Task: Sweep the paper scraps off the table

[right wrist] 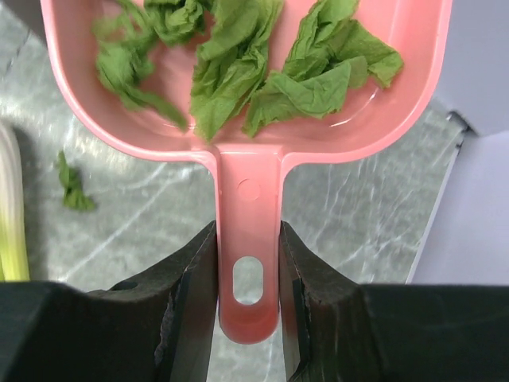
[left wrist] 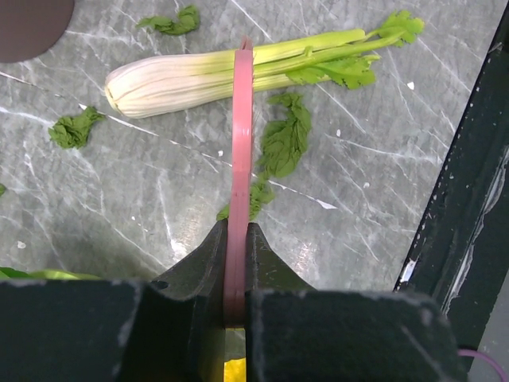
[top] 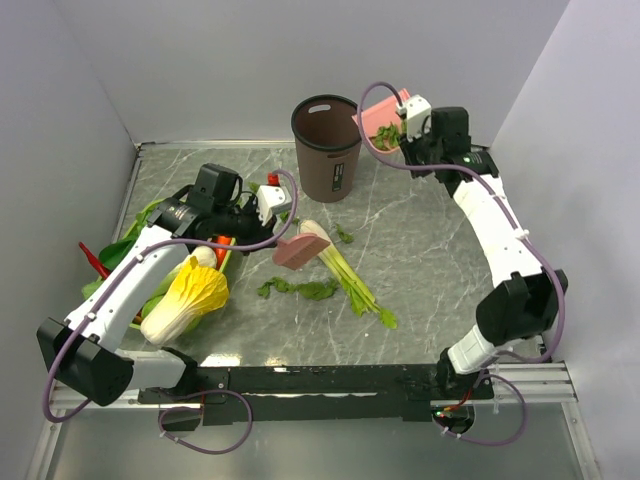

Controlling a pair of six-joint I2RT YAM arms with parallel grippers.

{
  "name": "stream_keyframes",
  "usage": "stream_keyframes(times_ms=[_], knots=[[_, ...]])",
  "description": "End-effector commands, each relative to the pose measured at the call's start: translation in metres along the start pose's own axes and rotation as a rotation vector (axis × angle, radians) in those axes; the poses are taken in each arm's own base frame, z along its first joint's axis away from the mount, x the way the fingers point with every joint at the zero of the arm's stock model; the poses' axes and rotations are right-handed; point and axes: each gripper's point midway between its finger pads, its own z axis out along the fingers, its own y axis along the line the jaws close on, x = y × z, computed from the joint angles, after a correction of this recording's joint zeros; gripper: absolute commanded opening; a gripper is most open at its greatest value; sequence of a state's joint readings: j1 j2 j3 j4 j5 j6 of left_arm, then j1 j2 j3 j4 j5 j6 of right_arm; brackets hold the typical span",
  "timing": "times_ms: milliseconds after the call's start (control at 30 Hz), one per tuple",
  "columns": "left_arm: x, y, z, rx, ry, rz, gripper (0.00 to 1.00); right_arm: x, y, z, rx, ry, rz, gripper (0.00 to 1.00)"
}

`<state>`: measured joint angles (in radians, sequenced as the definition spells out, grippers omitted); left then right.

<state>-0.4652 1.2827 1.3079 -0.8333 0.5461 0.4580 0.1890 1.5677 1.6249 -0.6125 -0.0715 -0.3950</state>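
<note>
Dustpan (top: pixel 376 116), upper right, holds crumpled green scraps (right wrist: pixel 231 56), right gripper (right wrist: pixel 248 239) clamping its handle; left gripper (left wrist: pixel 236 239) pinches pink scraper (left wrist: pixel 241 119).

Plain pale grey walls (top: pixel 200 60) on three sides; light even, diffuse, shadows soft.

Grey-green marble-patterned table (top: pixel 430 240) with pale veins, dark-green ragged paper scraps (top: pixel 310 291), pink plastic dustpan (right wrist: pixel 421 40), thin pink flat blade (left wrist: pixel 240 143), dark-brown round bin (top: pixel 327 160), white-to-green stalk (left wrist: pixel 183 79), yellow-green cabbage (top: pixel 190 295)

Paper scraps (right wrist: pixel 231 64) lie in dustpan (right wrist: pixel 248 199) and on table (top: pixel 440 250).
</note>
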Motion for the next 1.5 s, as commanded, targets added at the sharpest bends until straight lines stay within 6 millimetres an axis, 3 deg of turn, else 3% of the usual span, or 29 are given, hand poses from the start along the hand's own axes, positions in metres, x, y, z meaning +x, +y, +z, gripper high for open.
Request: stream_keyframes(times_ms=[0,167,233,300,333,400,433,467,500,633,867,933,1067,1233,1300,1333,1367,1467], knots=[[-0.017,-0.006,-0.011,0.011,-0.060,0.060,0.01,-0.065,-0.016,-0.002,0.082,-0.154,0.009,0.00],[-0.015,-0.005,-0.012,0.008,-0.052,0.062,0.01,-0.090,-0.022,0.020,0.129,-0.177,-0.031,0.00],[-0.016,-0.006,-0.012,0.009,-0.052,0.063,0.01,-0.089,-0.022,0.038,0.136,-0.154,-0.049,0.00],[-0.016,-0.006,-0.012,0.013,-0.053,0.061,0.01,-0.102,-0.029,0.041,0.173,-0.167,-0.063,0.00],[-0.016,-0.006,-0.013,0.011,-0.052,0.063,0.01,-0.098,-0.028,0.057,0.170,-0.141,-0.078,0.00],[-0.016,-0.005,-0.012,0.010,-0.054,0.064,0.01,-0.120,-0.038,0.053,0.201,-0.171,-0.077,0.00],[-0.016,-0.005,-0.012,0.012,-0.053,0.063,0.01,-0.114,-0.040,0.071,0.208,-0.143,-0.077,0.00],[-0.017,-0.005,-0.012,0.012,-0.055,0.066,0.01,-0.133,-0.047,0.062,0.230,-0.181,-0.073,0.00],[-0.017,-0.005,-0.011,0.013,-0.053,0.064,0.01,-0.131,-0.047,0.074,0.234,-0.170,-0.074,0.00],[-0.017,-0.003,-0.010,0.009,-0.052,0.066,0.01,-0.152,-0.059,0.071,0.325,-0.222,-0.156,0.00],[-0.015,-0.004,-0.009,0.009,-0.052,0.071,0.01,-0.166,-0.059,0.081,0.403,-0.232,-0.401,0.00],[-0.014,-0.004,-0.009,0.011,-0.053,0.068,0.01,-0.176,-0.059,0.074,0.420,-0.259,-0.474,0.00],[-0.014,-0.005,-0.009,0.017,-0.056,0.066,0.01,-0.166,-0.044,0.080,0.382,-0.207,-0.691,0.00],[-0.013,-0.006,-0.009,0.015,-0.059,0.067,0.01,-0.160,-0.047,0.073,0.420,-0.138,-0.872,0.00],[-0.013,-0.005,-0.008,0.014,-0.058,0.063,0.01,-0.173,-0.051,0.060,0.489,-0.153,-0.948,0.00],[-0.013,-0.006,-0.009,0.015,-0.060,0.062,0.01,-0.163,-0.047,0.067,0.493,-0.135,-0.987,0.00],[-0.013,-0.005,-0.008,0.016,-0.058,0.062,0.01,-0.178,-0.048,0.051,0.545,-0.187,-1.001,0.00],[-0.014,-0.005,-0.007,0.022,-0.063,0.061,0.01,-0.176,-0.041,0.047,0.562,-0.199,-1.070,0.00]])
